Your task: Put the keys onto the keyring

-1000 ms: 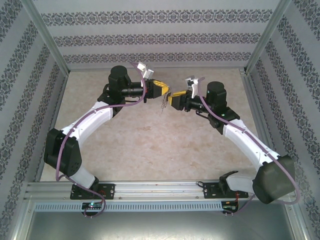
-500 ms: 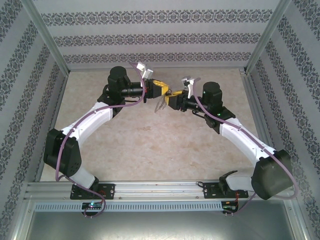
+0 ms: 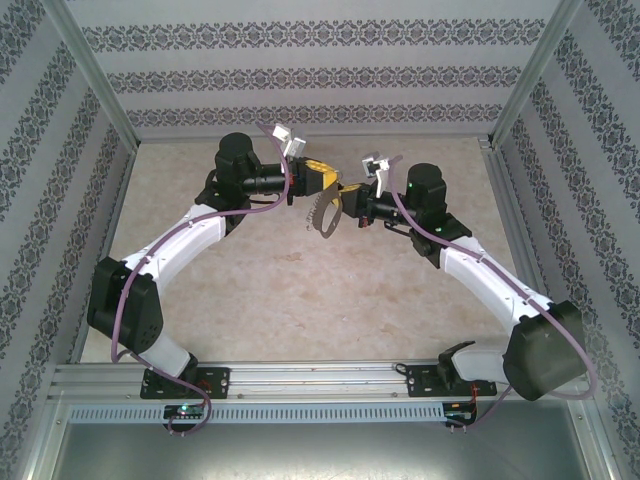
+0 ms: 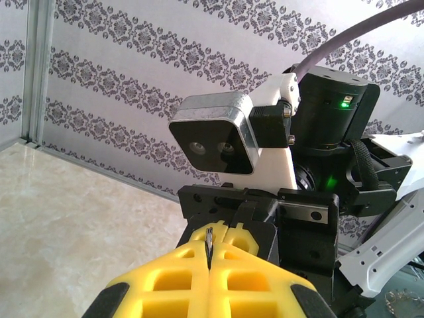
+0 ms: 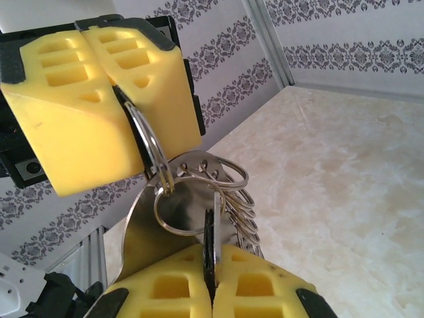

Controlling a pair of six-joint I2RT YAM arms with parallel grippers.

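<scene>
High over the table, my left gripper (image 3: 333,186) is shut on one small ring (image 5: 149,142) of the keyring (image 3: 320,213). The keyring's flat grey plate (image 5: 149,228) hangs below that ring, with several more rings (image 5: 242,199) along its edge. In the left wrist view a thin metal edge (image 4: 209,240) shows between the shut yellow fingers (image 4: 165,285). My right gripper (image 5: 211,258) is shut on the key (image 5: 209,242), seen edge-on as a black head and silver blade. The key's tip stands at a loose ring (image 5: 173,211); whether it is threaded through I cannot tell. The right gripper (image 3: 344,203) almost touches the left.
A beige marble-patterned table top (image 3: 300,290) lies well below both grippers. Patterned walls (image 3: 320,75) and aluminium posts (image 3: 95,70) close in the back and sides. The right arm's wrist camera (image 4: 215,140) faces the left gripper closely.
The right gripper moved left, close against the left gripper. The keyring swung from hanging edge-on to tilted, its broad face and toothed edge now showing below the fingers.
</scene>
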